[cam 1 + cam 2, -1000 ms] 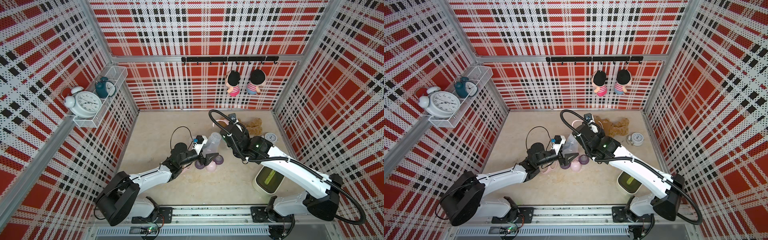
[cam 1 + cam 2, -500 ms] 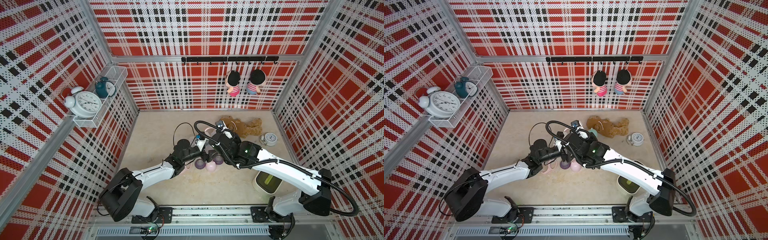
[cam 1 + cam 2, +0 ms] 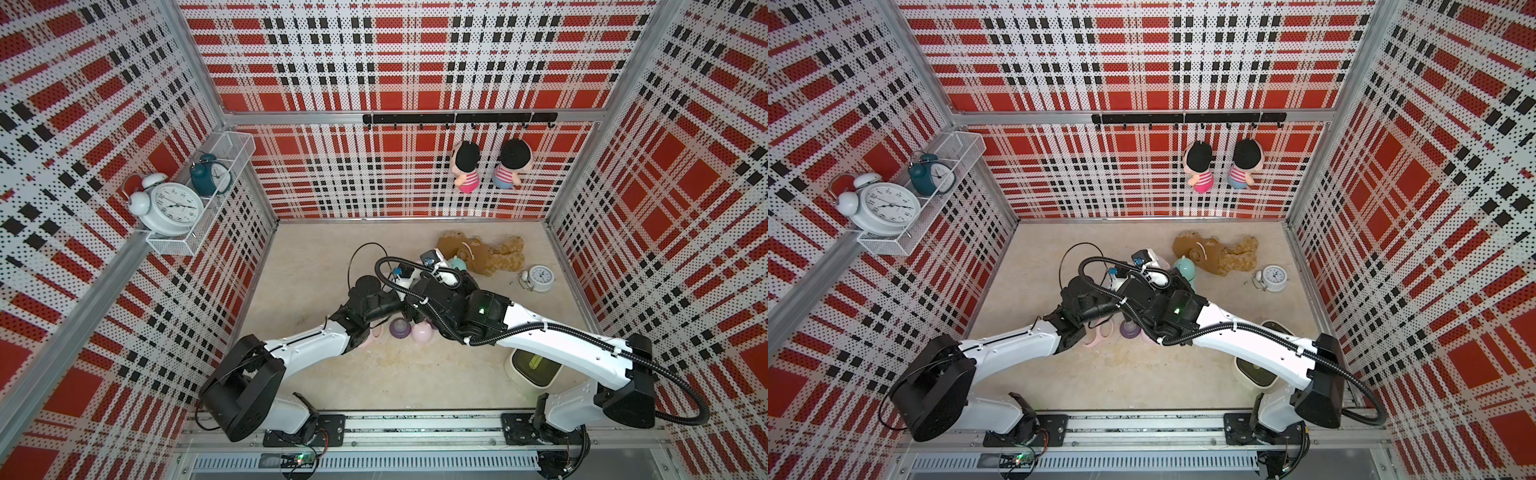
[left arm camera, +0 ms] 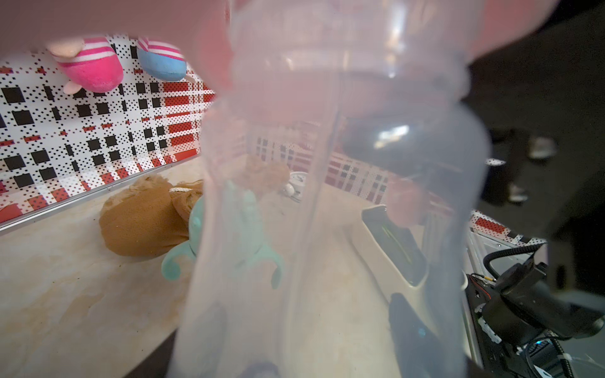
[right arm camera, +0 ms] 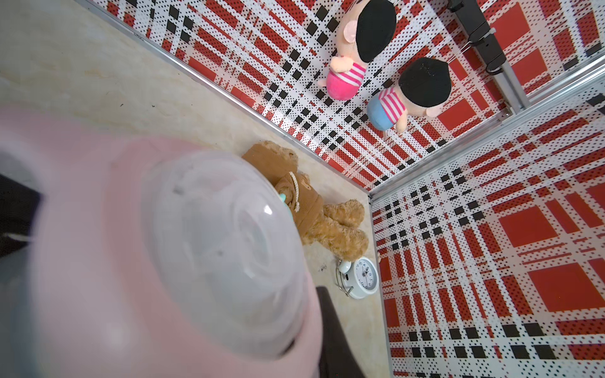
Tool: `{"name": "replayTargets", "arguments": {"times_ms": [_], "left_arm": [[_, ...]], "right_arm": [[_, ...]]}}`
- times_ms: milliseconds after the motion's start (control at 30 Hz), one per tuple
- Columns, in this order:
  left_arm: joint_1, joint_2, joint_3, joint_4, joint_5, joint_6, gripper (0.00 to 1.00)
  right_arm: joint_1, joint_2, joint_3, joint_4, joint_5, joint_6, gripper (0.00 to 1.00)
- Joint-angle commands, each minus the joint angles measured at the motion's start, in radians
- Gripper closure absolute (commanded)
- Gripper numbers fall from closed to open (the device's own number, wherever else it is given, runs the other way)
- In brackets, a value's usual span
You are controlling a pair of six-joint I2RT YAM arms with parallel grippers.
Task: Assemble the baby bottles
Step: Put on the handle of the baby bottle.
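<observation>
Step in hand: by my judgement, fitting the pink handle ring [image 5: 98,294] over the neck of the clear bottle [image 4: 327,229].
Left gripper [image 4: 311,333]: closed only slightly, on the body of the clear bottle, which fills its wrist view.
Right gripper [image 5: 173,271]: almost closed, and it seems to pinch the pink handle ring; the contact itself is too blurred to confirm.
Clear bottle: in the middle of the table [image 3: 316,257], between the two wrists, and hidden under the arms in both top views. I cannot tell whether it is lifted or standing.
Pink handle ring: it appears to be around one rounded end of the bottle. Whether it sits flat I cannot tell.
Waiting parts: a purple teat collar [image 3: 400,328] and a pink cap [image 3: 423,332] lie side by side, just on the near side of the grippers. A spare pink ring [image 3: 1100,332] lies to their left.
Teal bottle [image 3: 1185,268]: it stands with its cap on, just to the far right of the grippers, beside the teddy bear [image 3: 486,253].
How to do it well: keep ring and bottle on one axis and push straight and slowly. The left side should only resist, not squeeze, because the wall looks thin. Open the right fingers only when the ring lies level all around.
Risk: a tilted ring may jam, and the crossing arms are very close together.
</observation>
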Motion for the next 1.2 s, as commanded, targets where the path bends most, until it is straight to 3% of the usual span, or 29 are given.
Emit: {"name": "replayTargets", "arguments": {"times_ms": [0, 167, 267, 433, 567, 700, 1000, 1167], "left_arm": [[0.019, 0.002, 0.026, 0.006, 0.019, -0.028, 1.00], [0.030, -0.002, 0.027, 0.009, 0.039, -0.034, 1.00], [0.030, -0.004, 0.024, 0.011, 0.038, -0.027, 1.00], [0.018, -0.015, 0.009, 0.011, 0.021, 0.013, 1.00], [0.016, -0.027, -0.007, 0.021, 0.009, 0.029, 1.00], [0.018, -0.051, -0.028, 0.042, 0.001, 0.036, 1.00], [0.052, -0.118, -0.071, 0.058, -0.003, 0.028, 1.00], [0.083, -0.171, -0.102, 0.058, -0.015, 0.023, 1.00]], "right_arm": [[0.022, 0.015, -0.021, -0.020, 0.052, -0.026, 1.00], [0.056, 0.023, -0.046, -0.016, 0.082, -0.042, 1.00], [0.061, 0.016, -0.052, -0.010, 0.049, -0.043, 0.93], [0.061, -0.059, -0.066, 0.083, -0.121, -0.096, 0.65], [0.061, -0.148, -0.076, 0.146, -0.251, -0.120, 0.34], [0.049, -0.221, -0.078, 0.138, -0.324, -0.089, 0.20], [-0.033, -0.390, -0.174, 0.111, -0.530, 0.028, 0.13], [-0.069, -0.440, -0.280, 0.122, -0.572, 0.080, 0.11]]}}
